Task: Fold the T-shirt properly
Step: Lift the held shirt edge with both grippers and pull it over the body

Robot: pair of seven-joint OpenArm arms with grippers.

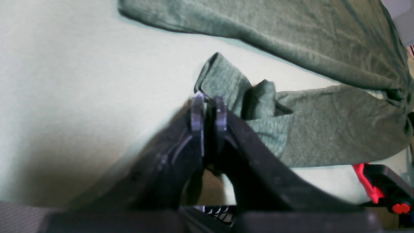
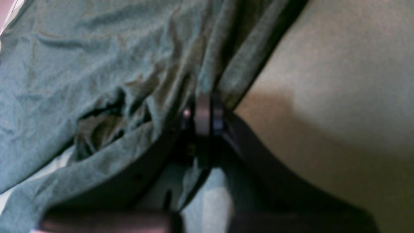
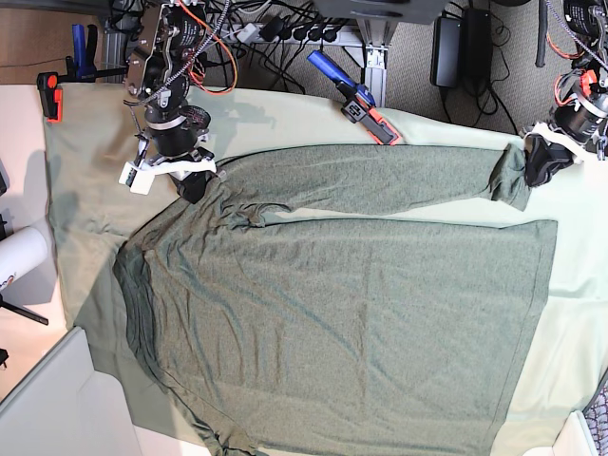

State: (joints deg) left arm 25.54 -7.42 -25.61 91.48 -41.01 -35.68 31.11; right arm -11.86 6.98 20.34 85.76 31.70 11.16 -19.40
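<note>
The dark olive T-shirt [image 3: 351,304] lies spread flat on the pale mint table cloth [image 3: 85,180]. One long sleeve [image 3: 380,190] stretches along the shirt's far edge. My left gripper [image 3: 539,163] at the far right is shut on that sleeve's cuff [image 1: 223,81], which stands bunched just past the fingertips in the left wrist view [image 1: 208,106]. My right gripper [image 3: 195,180] at the far left is shut on a fold of the shirt near the shoulder. In the right wrist view [image 2: 203,113] wrinkled fabric [image 2: 81,64] runs into the closed jaws.
A blue and orange clamp [image 3: 356,100] sits at the cloth's far edge. A red clamp [image 3: 49,95] is at the far left corner, and another shows in the left wrist view [image 1: 381,187]. A white roll [image 3: 19,256] and a grey panel [image 3: 57,399] lie at the left.
</note>
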